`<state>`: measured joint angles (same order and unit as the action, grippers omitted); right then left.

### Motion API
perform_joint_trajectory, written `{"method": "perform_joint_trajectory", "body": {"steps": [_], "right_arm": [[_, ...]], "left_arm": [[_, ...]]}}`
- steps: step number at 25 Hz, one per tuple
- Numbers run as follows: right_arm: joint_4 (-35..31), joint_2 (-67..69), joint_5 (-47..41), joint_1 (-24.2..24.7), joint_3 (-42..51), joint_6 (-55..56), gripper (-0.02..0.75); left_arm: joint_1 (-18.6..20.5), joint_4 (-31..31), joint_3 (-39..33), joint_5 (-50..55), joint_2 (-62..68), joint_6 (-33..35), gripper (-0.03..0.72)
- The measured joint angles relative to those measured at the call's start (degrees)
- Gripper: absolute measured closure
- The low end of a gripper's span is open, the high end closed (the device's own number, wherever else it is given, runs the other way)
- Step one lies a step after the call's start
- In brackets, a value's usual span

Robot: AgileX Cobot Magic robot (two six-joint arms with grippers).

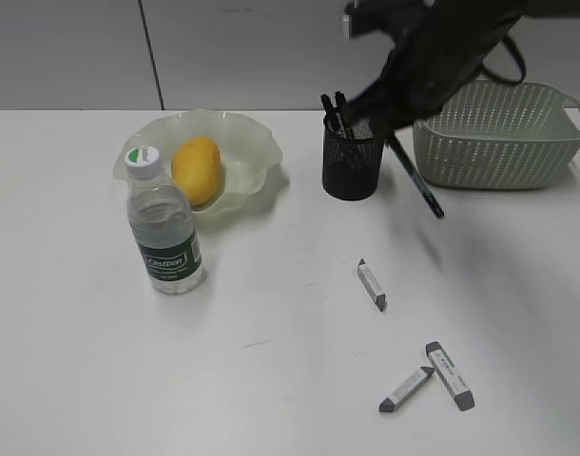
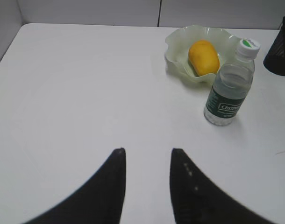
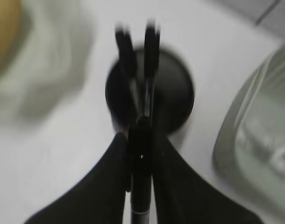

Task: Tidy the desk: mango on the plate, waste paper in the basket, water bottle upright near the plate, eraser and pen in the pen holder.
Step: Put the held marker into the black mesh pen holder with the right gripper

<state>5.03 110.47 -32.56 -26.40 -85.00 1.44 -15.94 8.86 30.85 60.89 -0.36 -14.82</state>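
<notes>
My right gripper (image 3: 141, 137) is shut on a black pen (image 3: 141, 186) right above the black mesh pen holder (image 3: 180, 98), which has two dark pens standing in it. In the exterior view the pen (image 1: 418, 185) hangs slanted from the blurred right gripper (image 1: 396, 128), beside the pen holder (image 1: 352, 166). The mango (image 1: 196, 169) lies on the pale-green plate (image 1: 252, 142). The water bottle (image 1: 164, 233) stands upright in front of the plate. Three grey-white erasers (image 1: 372, 284) (image 1: 406, 389) (image 1: 450, 374) lie on the desk. My left gripper (image 2: 147, 156) hangs open over bare desk. No waste paper is in view.
The sage-green basket (image 1: 499, 138) stands at the back right, close beside the pen holder. In the left wrist view the bottle (image 2: 228, 88), the mango (image 2: 203, 57) and the plate (image 2: 177, 46) sit far ahead to the right.
</notes>
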Motion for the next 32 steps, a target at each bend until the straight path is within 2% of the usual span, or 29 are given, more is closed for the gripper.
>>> {"method": "perform_joint_trajectory", "body": {"steps": [3,7,10,13,20,22,24,27,32], "right_arm": [[1.81,-7.57,20.54,0.0,4.71,0.0,0.605],[3.74,-8.26,50.13,0.65,9.75,-0.07,0.605],[3.41,-1.99,62.63,1.29,10.69,-0.18,0.605],[2.66,5.14,69.33,1.98,10.99,-0.31,0.605],[-5.51,11.47,70.29,2.1,11.96,-2.84,0.587],[-6.49,11.47,69.16,2.1,12.01,-3.32,0.516],[-7.11,11.02,64.88,2.1,12.01,-3.47,0.379],[-7.3,7.7,55.01,2.21,12.07,-3.69,0.221],[-3.93,-5.03,35.52,3.07,12.07,-4.06,0.17]], "left_arm": [[0.0,0.0,0.0,0.0,0.0,0.0,0.446],[0.0,0.0,0.0,0.0,0.0,0.0,0.447],[0.0,0.0,0.0,0.0,0.0,0.0,0.447],[0.0,0.0,0.0,0.0,0.0,0.0,0.448],[0.0,0.0,0.0,0.0,0.0,0.0,0.447],[0.0,0.0,0.0,0.0,0.0,0.0,0.447],[0.0,0.0,0.0,0.0,0.0,0.0,0.449],[0.0,0.0,0.0,0.0,0.0,0.0,0.449],[0.0,0.0,0.0,0.0,0.0,0.0,0.449]]}}
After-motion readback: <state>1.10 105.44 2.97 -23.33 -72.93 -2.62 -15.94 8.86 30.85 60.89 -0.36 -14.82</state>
